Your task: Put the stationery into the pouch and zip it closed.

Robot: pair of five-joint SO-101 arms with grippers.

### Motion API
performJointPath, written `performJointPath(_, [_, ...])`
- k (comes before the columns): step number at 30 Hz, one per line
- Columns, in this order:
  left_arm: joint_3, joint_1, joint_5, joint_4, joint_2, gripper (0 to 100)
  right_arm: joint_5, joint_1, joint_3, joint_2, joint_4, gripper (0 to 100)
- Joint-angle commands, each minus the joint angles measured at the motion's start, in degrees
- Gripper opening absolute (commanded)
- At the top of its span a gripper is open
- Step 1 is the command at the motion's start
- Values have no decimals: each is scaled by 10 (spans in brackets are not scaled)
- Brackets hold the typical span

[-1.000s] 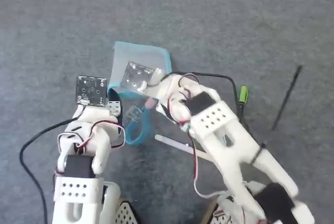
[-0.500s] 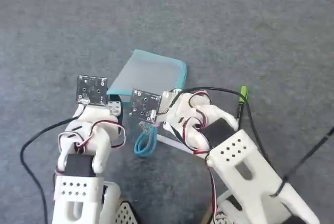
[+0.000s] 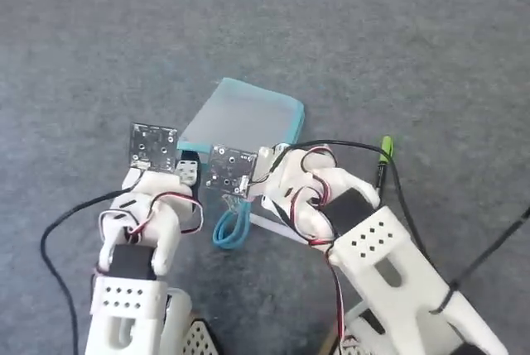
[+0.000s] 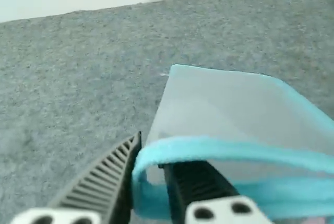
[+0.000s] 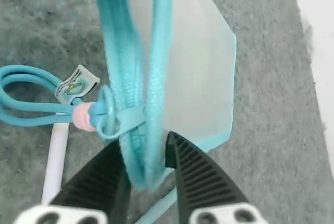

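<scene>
Pouch (image 3: 244, 119) end sits pinched in the right claw (image 5: 143, 143), jaws narrowed on its zip edge just beside the pull (image 5: 107, 117). The left claw (image 4: 150, 156) nips the opposite end of that edge. Between both claws that edge is held above the grey carpet (image 3: 83, 57). A white pen (image 3: 277, 229) lies beside the right claw, with a green pen (image 3: 385, 150) farther out. By my reading nothing is packed yet, and filling and zipping are left.

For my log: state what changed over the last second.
The right hand drew back toward its base, to the pouch's near end; the pouch tipped flatter and shifted right. The left hand edged right, still gripping the pouch. Green pen and white pen stayed put.
</scene>
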Motion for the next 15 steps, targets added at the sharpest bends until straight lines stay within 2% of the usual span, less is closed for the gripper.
performJointPath(1, [0, 37, -9, -15, 16, 11, -2, -19, -6, -29, 3, 8])
performJointPath(5, [-2, 6, 18, -17, 16, 11, -66, -16, -10, -30, 24, 12])
performJointPath(10, [-4, -28, 37, -17, 11, 11, -98, -10, -25, -29, 77, 18])
performJointPath(15, [-12, -33, 55, -14, 12, 11, -162, 36, -53, -28, 145, 130])
